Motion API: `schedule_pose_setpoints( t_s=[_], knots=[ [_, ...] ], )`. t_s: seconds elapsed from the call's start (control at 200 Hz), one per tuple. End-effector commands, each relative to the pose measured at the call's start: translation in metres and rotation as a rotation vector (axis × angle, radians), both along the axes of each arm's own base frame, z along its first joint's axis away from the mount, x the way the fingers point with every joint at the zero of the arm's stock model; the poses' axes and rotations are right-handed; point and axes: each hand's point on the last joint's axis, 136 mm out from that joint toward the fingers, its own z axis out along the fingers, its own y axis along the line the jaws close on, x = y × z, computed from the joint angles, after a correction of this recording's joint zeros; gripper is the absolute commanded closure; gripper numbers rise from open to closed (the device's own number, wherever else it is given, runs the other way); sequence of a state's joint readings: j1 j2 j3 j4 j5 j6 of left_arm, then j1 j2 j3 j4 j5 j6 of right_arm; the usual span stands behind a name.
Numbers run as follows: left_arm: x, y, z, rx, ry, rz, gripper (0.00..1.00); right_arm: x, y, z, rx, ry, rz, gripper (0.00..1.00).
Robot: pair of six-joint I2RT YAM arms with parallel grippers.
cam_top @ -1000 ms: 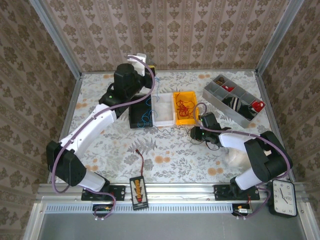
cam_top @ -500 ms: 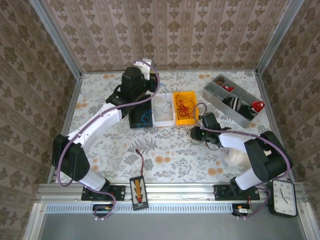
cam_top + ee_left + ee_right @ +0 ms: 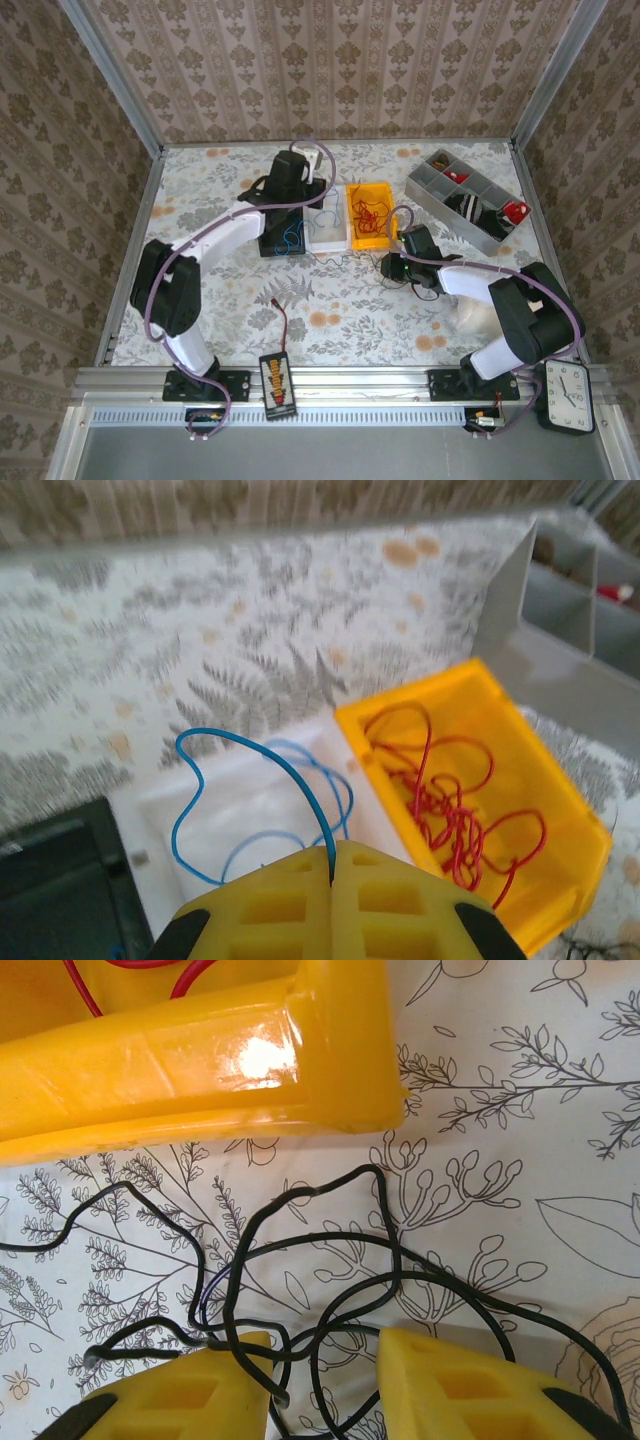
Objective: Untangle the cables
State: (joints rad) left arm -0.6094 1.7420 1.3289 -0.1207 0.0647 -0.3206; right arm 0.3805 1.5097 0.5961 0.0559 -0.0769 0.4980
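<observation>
Left pincer (image 3: 331, 865) pinched shut on one blue cable (image 3: 290, 773), looped over one white bin (image 3: 150, 805). Right pincer (image 3: 325, 1348) with jaws apart, low over one black cable (image 3: 385, 1222), tangled in loops on the counter (image 3: 520, 1080) and touching a finger, just beside the corner of one yellow bin (image 3: 200, 1060). One red cable (image 3: 440, 800) bunched inside that yellow bin. Three bins side by side: black bin (image 3: 271, 243), white, yellow. One grey divided tray (image 3: 450, 215) to their right.

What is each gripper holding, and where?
Left gripper pinches the blue cable at one strand of its loop. Right gripper, open around the black cable, holds nothing.
</observation>
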Motion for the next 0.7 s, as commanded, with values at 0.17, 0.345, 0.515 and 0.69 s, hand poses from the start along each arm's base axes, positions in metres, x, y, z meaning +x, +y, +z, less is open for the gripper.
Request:
schedule_pose_setpoints(
  t_s=[0.17,0.345,0.515,0.69],
  knots=[
    [-0.001,-0.014,0.002,-0.057,0.021,-0.028,0.54,-0.025,-0.022,-0.021,-0.079,0.091,-0.038,0.65],
    [0.008,-0.017,0.026,-0.086,-0.035,-0.043,0.3,-0.025,-0.022,-0.021,-0.08,0.095,-0.035,0.65],
    [-0.003,0.013,0.008,0.031,0.031,-0.05,0.28,-0.025,-0.022,-0.02,-0.078,0.087,-0.036,0.65],
    [-0.021,0.051,-0.013,0.101,0.106,-0.03,0.31,-0.025,-0.021,-0.023,-0.077,0.1,-0.033,0.65]
  ],
)
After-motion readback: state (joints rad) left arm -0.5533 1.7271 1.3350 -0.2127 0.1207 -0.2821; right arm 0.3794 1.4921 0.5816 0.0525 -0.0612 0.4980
